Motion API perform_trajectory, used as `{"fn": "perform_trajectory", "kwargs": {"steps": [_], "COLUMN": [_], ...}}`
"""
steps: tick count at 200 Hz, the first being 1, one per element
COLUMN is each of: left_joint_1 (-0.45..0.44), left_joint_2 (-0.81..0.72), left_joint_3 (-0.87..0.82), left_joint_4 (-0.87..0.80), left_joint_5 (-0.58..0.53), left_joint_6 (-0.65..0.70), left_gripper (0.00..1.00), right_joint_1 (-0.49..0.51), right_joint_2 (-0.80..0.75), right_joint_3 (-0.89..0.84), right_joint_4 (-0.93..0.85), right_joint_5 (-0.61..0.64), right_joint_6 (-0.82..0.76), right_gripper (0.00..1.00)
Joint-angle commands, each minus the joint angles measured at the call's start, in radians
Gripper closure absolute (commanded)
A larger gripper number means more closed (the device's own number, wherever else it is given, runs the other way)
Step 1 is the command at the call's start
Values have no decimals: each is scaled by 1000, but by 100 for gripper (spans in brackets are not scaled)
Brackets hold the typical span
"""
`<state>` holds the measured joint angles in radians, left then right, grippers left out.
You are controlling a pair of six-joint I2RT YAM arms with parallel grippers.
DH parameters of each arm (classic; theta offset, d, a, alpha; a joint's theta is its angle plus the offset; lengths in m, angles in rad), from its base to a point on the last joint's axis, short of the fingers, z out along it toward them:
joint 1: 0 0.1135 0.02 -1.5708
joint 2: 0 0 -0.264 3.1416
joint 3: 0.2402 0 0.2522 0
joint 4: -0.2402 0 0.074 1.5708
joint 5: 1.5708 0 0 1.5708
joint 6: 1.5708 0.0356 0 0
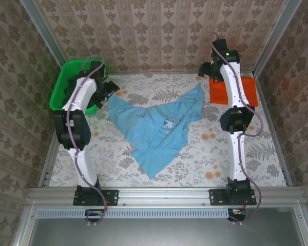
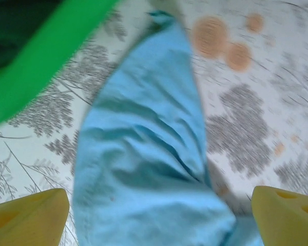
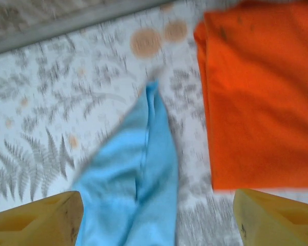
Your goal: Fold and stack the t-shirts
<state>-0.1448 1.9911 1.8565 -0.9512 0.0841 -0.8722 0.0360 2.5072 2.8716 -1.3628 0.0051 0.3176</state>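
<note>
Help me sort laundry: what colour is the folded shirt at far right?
The folded shirt is plain orange-red, clearest in the right wrist view.

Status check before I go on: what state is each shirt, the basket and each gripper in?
blue t-shirt: unfolded, spread out and rumpled, print up.
orange t-shirt: folded, lying flat at the far right.
green basket: upright at the far left; dark cloth inside.
left gripper: open, above one tip of the blue t-shirt.
right gripper: open, above the other tip.

Left arm [image 1: 77, 107] and right arm [image 1: 235, 95]: white links, black joints, black bases [image 1: 96, 196], trailing grey-purple cables [image 1: 80, 163]; green light [image 1: 227, 53] at upper right; fingers [image 2: 28, 218] yellow, wedge-shaped.
</note>
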Motion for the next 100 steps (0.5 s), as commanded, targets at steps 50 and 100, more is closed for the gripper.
{"fn": "perform_trajectory", "kwargs": {"steps": [50, 100], "left_joint_1": [-234, -422], "left_joint_2": [-330, -407], "left_joint_3": [-346, -628], "left_joint_4": [-29, 26], "left_joint_5": [76, 135], "left_joint_6": [360, 547], "left_gripper": [20, 29], "right_joint_1": [-109, -179], "right_joint_2": [-445, -1024], "right_joint_3": [-206, -1131], "right_joint_4": [-187, 99], "right_joint_5": [-110, -363], "right_joint_6": [-46, 13], "right_gripper": [21, 20]}}
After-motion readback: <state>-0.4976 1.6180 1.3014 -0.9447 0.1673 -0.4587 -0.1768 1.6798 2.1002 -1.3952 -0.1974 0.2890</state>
